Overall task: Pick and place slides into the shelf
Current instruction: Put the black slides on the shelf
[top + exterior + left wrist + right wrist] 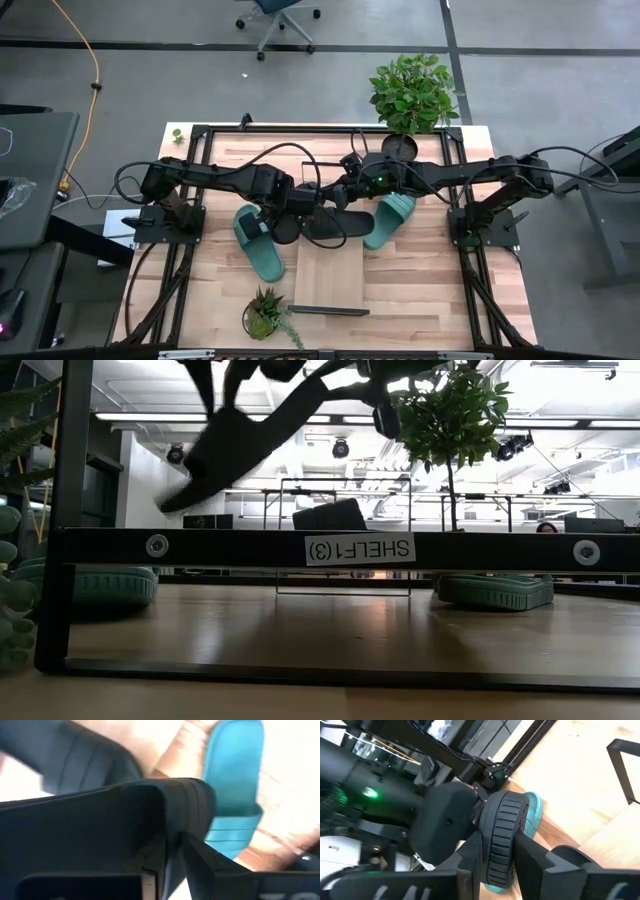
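Note:
Both arms meet over the table's middle. My left gripper (288, 208) (172, 855) is shut on a black slide (230, 450), which hangs tilted in the air. My right gripper (345, 195) (497, 855) is shut on the second black slide (330, 225), by the far end of the shelf (330, 280). One teal slide (258, 245) lies sole-down on the table left of the shelf. The other teal slide (390, 220) lies to its right. The shelf's black rail (360, 548) crosses the low view. My left gripper pinches the black slide's ribbed strap (192, 800) between its two fingers. The slide is lifted clear and slants, one end (175, 500) lower than the other. My right gripper pinches the second black slide's ribbed strap (502, 825), one finger (470, 855) on each side. The slide is turned on its edge, sole (445, 815) to one side. Whether it touches the table cannot be told.
A tall potted plant (412, 95) stands at the table's far right. A small succulent (265, 315) sits near the near edge, left of the shelf. Black frame bars (200, 135) run around the tabletop. Bare wood lies right of the shelf.

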